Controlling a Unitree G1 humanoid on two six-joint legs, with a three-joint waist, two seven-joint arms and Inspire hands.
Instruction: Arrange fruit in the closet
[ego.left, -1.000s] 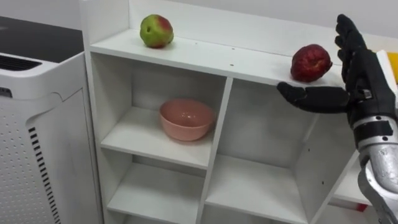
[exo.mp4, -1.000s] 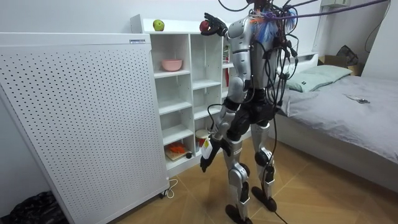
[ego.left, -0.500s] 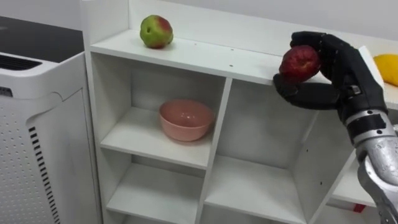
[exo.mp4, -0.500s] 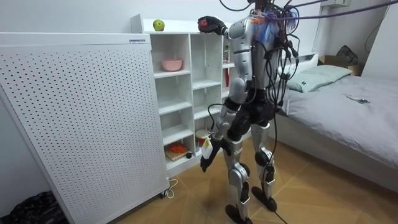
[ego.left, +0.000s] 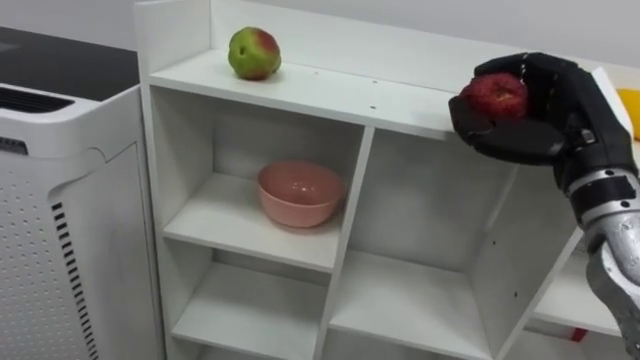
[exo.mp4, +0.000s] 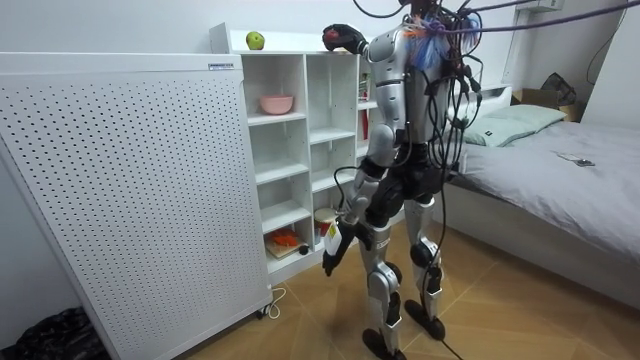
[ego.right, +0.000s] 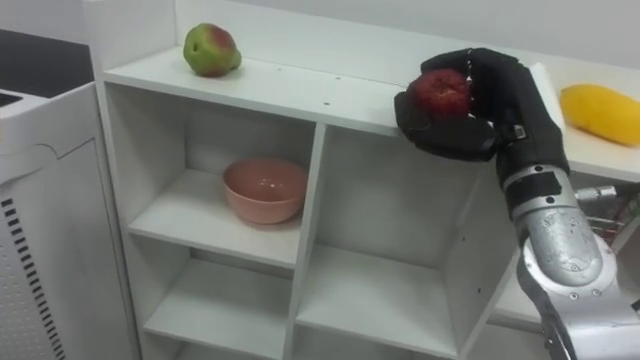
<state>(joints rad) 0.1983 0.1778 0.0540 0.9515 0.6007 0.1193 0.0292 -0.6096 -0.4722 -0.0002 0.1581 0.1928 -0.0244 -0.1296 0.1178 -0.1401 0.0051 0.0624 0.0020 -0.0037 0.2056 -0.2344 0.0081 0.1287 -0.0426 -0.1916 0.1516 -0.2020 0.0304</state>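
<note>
Right hand: your right hand (ego.left: 548, 105) is curled round the red apple (ego.left: 494, 94), fingers over its top and thumb beneath.
Red apple: in that grip, at the front edge of the closet's top shelf (ego.left: 330, 92).
Green apple (ego.left: 253, 52): on the same shelf, well apart to your left.
Yellow fruit (ego.right: 598, 103): on the shelf, just right of the hand.
Pink bowl (ego.left: 300, 192): upper left compartment.
Left hand (exo.mp4: 331, 256): hangs by your thigh.
</note>
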